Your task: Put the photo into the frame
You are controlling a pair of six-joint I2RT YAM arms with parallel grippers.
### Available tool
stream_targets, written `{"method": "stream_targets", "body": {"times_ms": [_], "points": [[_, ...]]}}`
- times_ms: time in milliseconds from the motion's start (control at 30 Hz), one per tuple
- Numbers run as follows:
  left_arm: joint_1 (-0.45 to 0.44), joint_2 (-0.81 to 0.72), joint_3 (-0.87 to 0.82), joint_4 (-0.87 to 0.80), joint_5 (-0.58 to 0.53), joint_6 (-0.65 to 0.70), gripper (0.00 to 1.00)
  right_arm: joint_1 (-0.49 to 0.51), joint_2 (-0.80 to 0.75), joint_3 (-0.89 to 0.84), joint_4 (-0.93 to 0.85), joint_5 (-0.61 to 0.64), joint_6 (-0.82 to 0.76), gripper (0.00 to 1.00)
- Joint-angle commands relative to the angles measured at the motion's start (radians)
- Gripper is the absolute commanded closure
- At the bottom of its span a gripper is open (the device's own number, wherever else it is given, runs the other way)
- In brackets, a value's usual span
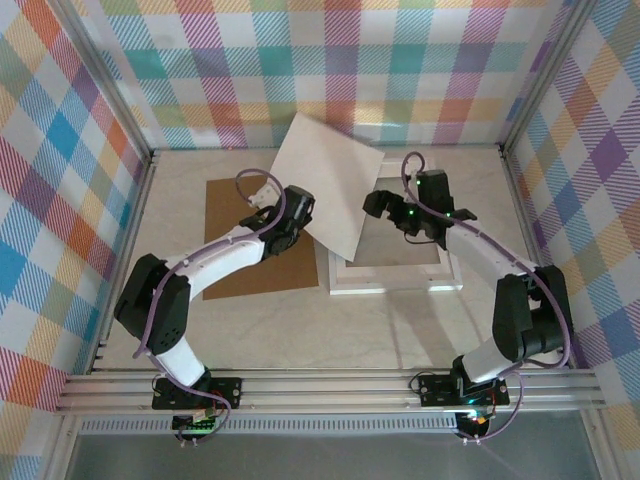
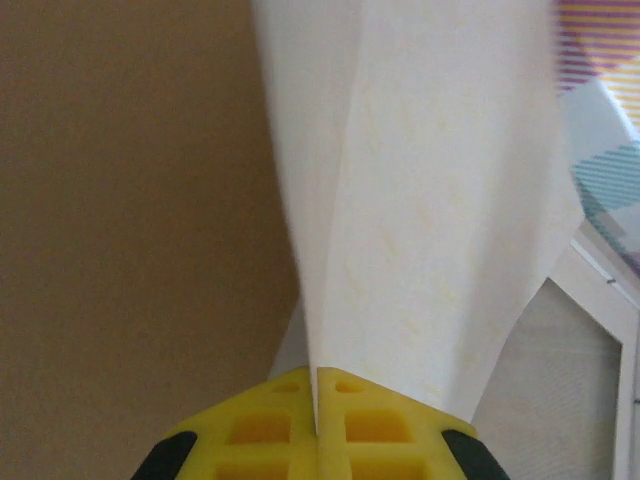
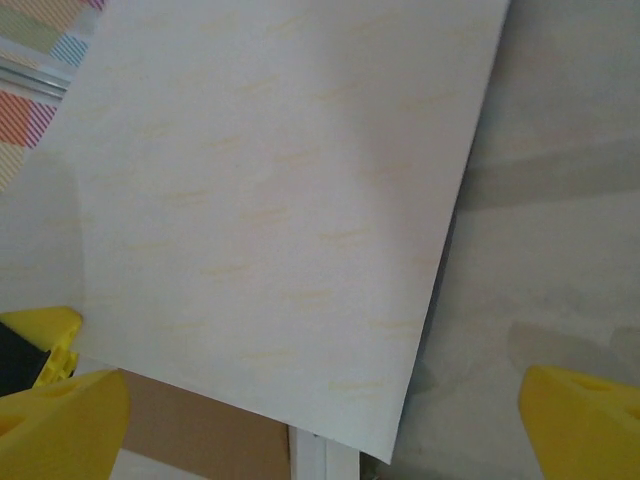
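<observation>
The photo (image 1: 328,190) hangs tilted above the table, its pale back showing, and its lower edge overlaps the left side of the frame (image 1: 400,281). The left gripper (image 2: 317,405) is clenched on the photo's corner. The right gripper (image 1: 378,205) hovers with jaws spread wide beside the sheet's right edge. A brown backing board (image 1: 235,260) lies flat at left on the pale marbled table (image 1: 300,320), and bright plaid walls (image 1: 330,60) stand around it.

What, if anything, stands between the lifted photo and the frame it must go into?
The open right gripper hangs over the left part of the frame, beside an edge of the photo. The left gripper pinches the photo. Nothing else visible lies in the frame.
</observation>
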Motion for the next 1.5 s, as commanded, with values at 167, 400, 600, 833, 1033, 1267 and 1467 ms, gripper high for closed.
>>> {"method": "stream_targets", "body": {"times_ms": [167,400,600,833,1033,1267,1467], "points": [[-0.007,-0.077,-0.099,0.022,0.056,-0.332,1.00,0.023,0.048,-0.097,0.133,-0.108,0.136,0.01],[0.020,-0.144,-0.167,0.045,0.152,-0.380,1.00,0.037,0.148,-0.064,0.199,-0.144,0.136,0.03],[0.023,-0.170,-0.239,0.084,0.221,-0.393,1.00,0.037,0.252,0.001,0.266,-0.206,0.166,0.11],[0.023,-0.175,-0.283,0.095,0.275,-0.360,1.00,0.037,0.291,0.031,0.327,-0.231,0.206,0.38],[0.023,-0.210,-0.349,0.108,0.291,-0.344,1.00,0.037,0.300,0.068,0.294,-0.242,0.182,0.75],[0.037,-0.231,-0.372,0.157,0.345,-0.209,0.00,0.018,0.274,0.143,0.149,-0.233,0.061,0.99],[0.063,-0.279,-0.347,0.006,0.316,-0.020,0.00,-0.029,0.218,0.225,-0.068,-0.237,-0.106,1.00]]}}
